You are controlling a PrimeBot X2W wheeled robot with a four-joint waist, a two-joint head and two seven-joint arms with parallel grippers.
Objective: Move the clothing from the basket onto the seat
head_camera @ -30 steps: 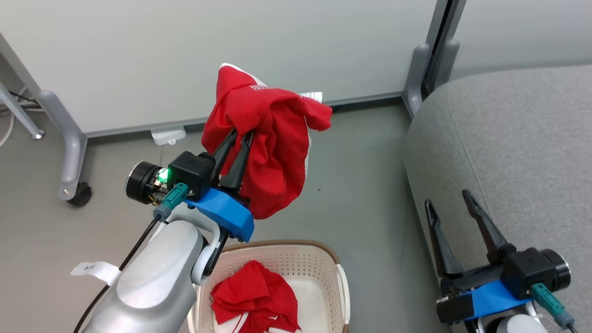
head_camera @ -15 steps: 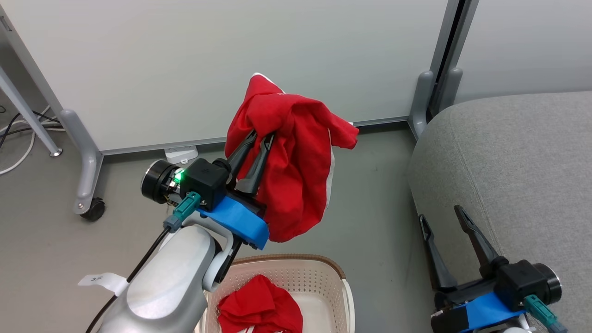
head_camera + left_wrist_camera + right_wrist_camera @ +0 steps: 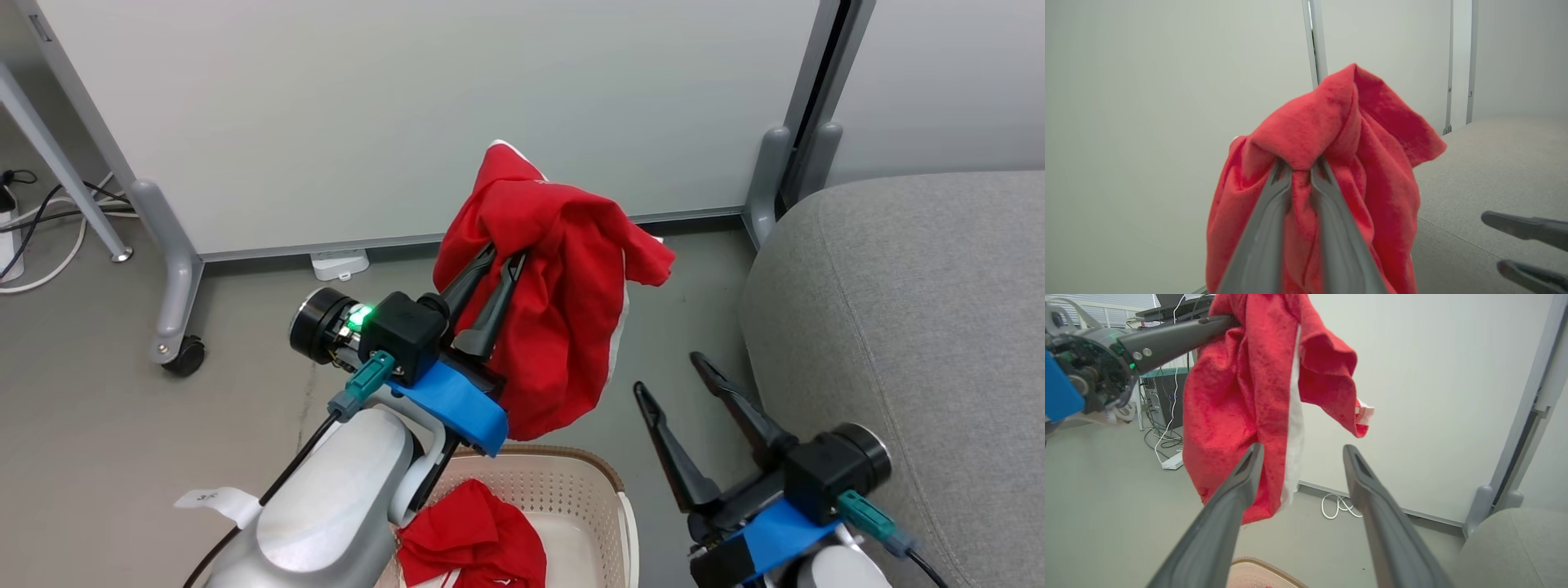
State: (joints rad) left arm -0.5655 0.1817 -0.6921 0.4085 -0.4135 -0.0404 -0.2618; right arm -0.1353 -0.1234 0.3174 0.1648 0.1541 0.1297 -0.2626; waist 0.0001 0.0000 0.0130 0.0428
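Right, nearest to us at six o'clock sits the basket (image 3: 600, 478), cream and perforated, with one red garment (image 3: 473, 539) crumpled in its bottom. Just above it, the left gripper (image 3: 504, 255) has its two dark fingers pressed together on a gathered fold of the other red garment (image 3: 571, 343). That one hangs in mid-air, clear of the basket, drooping in a loose bunch with a white panel and a striped cuff showing. Over at four o'clock the right gripper (image 3: 669, 376) stands spread wide, pinching nothing, near the edge of the seat (image 3: 898, 327).

That cloth looks light and limp. It will sag and swing rather than hold a shape, so I'd judge a thick bunched fold the safe place to pinch; a thin single layer could slide out. The seat, a broad grey upholstered sofa at three o'clock, looks soft and an easy landing. Bare grey floor (image 3: 98, 425) runs under it all. Farther off at twelve o'clock stands a pale wheeled partition (image 3: 408, 122), with cables (image 3: 49, 245) trailing at ten o'clock.
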